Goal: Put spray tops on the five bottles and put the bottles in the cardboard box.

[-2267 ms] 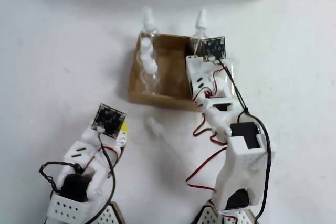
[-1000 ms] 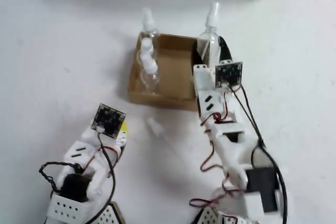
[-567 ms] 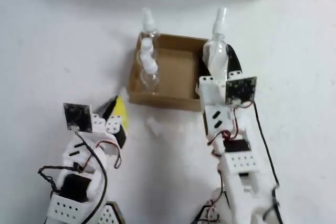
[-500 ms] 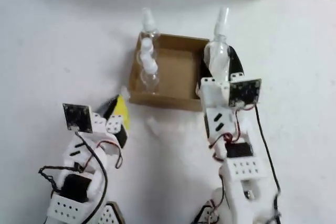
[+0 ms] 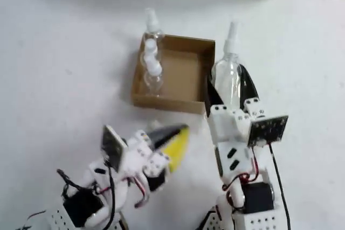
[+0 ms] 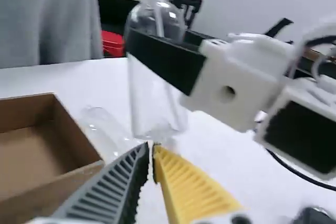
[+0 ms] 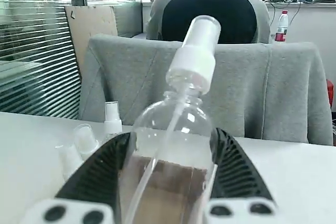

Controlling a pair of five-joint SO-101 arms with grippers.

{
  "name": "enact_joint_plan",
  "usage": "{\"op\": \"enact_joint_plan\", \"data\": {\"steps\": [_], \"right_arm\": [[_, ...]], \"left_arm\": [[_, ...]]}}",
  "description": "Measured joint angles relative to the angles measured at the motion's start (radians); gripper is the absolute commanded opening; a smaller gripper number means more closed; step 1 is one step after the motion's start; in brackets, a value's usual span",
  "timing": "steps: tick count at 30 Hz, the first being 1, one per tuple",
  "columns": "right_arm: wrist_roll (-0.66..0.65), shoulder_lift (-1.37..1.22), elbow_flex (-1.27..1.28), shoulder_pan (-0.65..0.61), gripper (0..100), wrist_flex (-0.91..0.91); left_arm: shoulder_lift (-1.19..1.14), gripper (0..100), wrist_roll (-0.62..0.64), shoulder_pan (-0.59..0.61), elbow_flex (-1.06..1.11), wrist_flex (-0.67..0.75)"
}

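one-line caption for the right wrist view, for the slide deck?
Right end effector holding a clear bottle upright, spray top on, other bottles behind.

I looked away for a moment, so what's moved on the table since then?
The right gripper, shut on the bottle, pulled it back from the far right corner of the cardboard box to beside its right wall. The left gripper swung in toward the middle, fingers shut. The box and the other bottles stayed put.

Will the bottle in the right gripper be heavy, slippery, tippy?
Likely light: the bottle looks clear and empty. Its smooth round wall may slip in the right gripper. Tall and narrow, it could tip when set down.
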State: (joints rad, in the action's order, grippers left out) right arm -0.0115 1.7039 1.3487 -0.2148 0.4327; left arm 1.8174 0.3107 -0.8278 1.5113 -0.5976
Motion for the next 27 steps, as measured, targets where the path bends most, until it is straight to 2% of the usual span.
{"op": "enact_joint_plan", "data": {"steps": [4,10,13,18,27], "right_arm": [[0.005,0.060,0.000,-0.031,1.5,0.068],[0.021,0.087,0.000,-0.173,1.5,0.167],[0.060,0.087,0.000,-0.212,1.5,0.180],[0.080,0.087,-0.037,-0.253,1.5,0.264],[0.081,0.089,-0.181,-0.351,1.5,0.532]], "left_arm": [[0.000,2,0.000,-0.097,0.000,0.000],[0.002,2,-0.002,-0.167,0.011,0.000],[0.002,2,-0.002,-0.176,0.043,0.000],[0.002,2,-0.002,-0.176,0.115,0.107],[0.003,2,0.002,-0.144,0.124,0.160]]}}
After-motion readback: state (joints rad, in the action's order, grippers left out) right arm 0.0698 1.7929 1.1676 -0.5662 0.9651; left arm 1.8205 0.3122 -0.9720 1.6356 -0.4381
